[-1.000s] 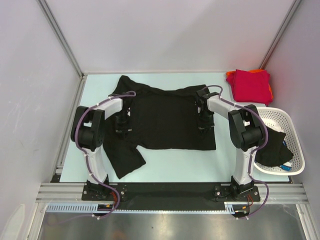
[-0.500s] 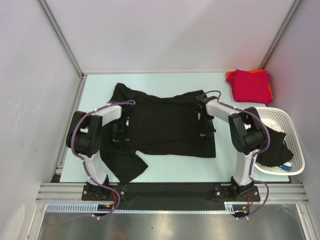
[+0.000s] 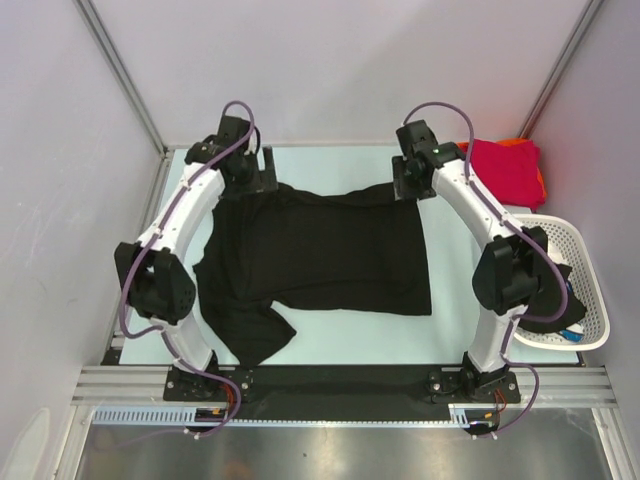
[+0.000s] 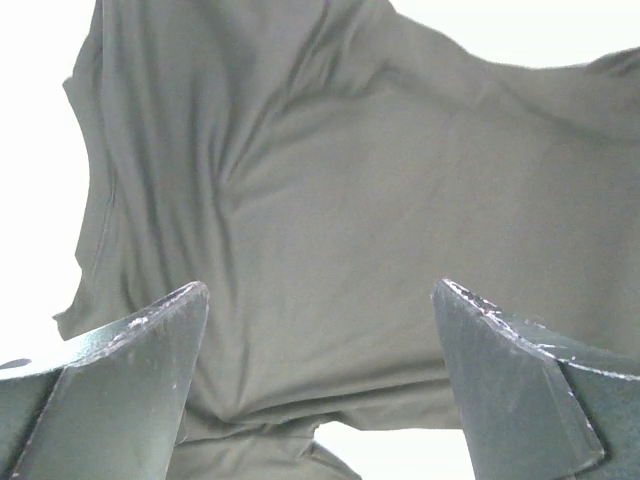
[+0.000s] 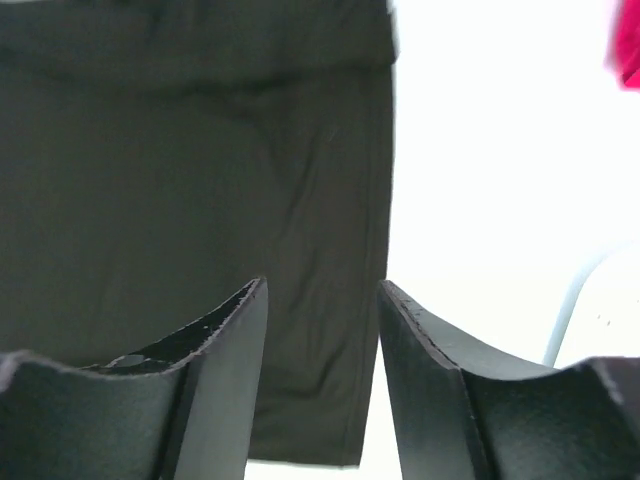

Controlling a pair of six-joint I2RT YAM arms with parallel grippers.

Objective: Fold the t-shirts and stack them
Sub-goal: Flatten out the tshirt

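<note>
A black t-shirt (image 3: 320, 250) lies spread on the pale table, one sleeve crumpled toward the near left. My left gripper (image 3: 264, 175) hovers over its far left corner, open with nothing between the fingers. In the left wrist view the gripper (image 4: 318, 290) looks down on the wrinkled black cloth (image 4: 350, 180). My right gripper (image 3: 406, 187) hangs over the far right corner, also open and empty. In the right wrist view the gripper (image 5: 322, 284) sits above the shirt's right edge (image 5: 180, 180). A folded crimson t-shirt (image 3: 505, 170) rests on an orange t-shirt (image 3: 458, 150) at the far right.
A white lattice basket (image 3: 560, 232) stands at the right edge, holding a dark garment (image 3: 545, 295) and something blue (image 3: 572, 335). Grey walls and metal posts close off the left, far and right sides. A black rail runs along the near edge.
Both arms have swung from the middle of the black shirt out to its far edge. Both grippers have opened and let go of the cloth. The shirt lies flatter.
</note>
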